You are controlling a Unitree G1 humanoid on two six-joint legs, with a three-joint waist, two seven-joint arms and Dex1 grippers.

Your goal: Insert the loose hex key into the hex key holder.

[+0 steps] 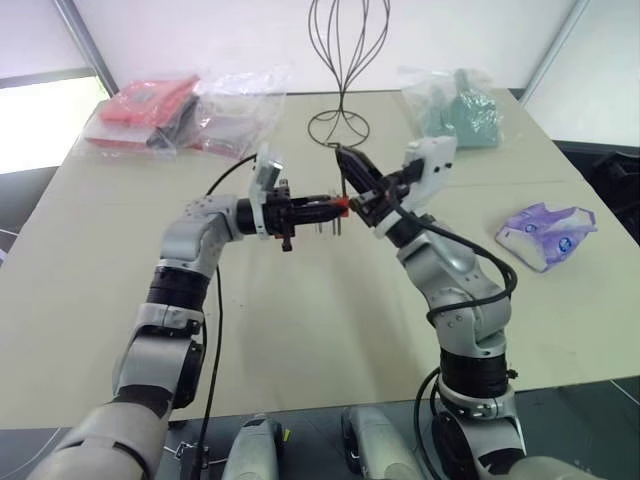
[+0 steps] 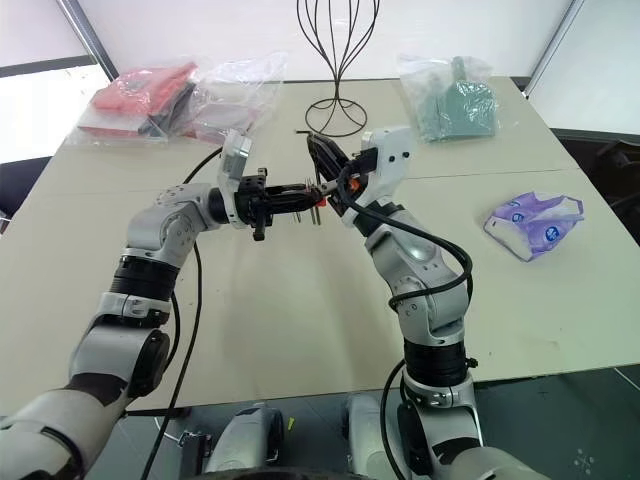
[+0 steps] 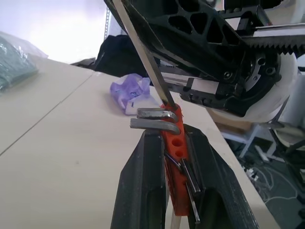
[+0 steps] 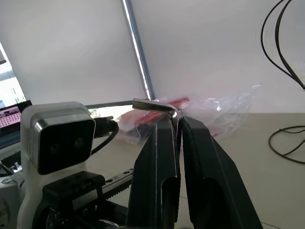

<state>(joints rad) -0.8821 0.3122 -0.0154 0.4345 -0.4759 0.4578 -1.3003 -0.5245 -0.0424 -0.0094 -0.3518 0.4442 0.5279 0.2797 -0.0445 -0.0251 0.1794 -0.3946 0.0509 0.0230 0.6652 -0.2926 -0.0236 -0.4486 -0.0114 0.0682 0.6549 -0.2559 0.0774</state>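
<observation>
I have the key [image 3: 145,62] pinched in my right gripper [image 4: 177,125], jaws closed on the long leg just below the bend, the short bent end sticking out past the fingertips. My left gripper [image 3: 174,143] is clamped on the holder [image 3: 175,157], and both are held up in the air over the surface [image 1: 300,330], the key's tip resting at the top end of the holder beside the two bent keys already seated there.

I judge the key light, stiff and slick: bare metal between hard fingers can twist or slide if it is pushed off-axis, so the hold near the bend is sensible. The holder looks like rigid plastic, small, with open holes along its face; gripping it by the flat sides leaves those holes free.

Around the holder, little interferes. The wire stand [image 1: 340,90] sits beyond it, the purple packet [image 1: 547,232] well off to its right, the clear bags with red contents [image 1: 170,110] far to its left and the bag with green [image 1: 455,112] beyond-right. The real obstruction, I think, is the seated keys crowding the holder's top.
</observation>
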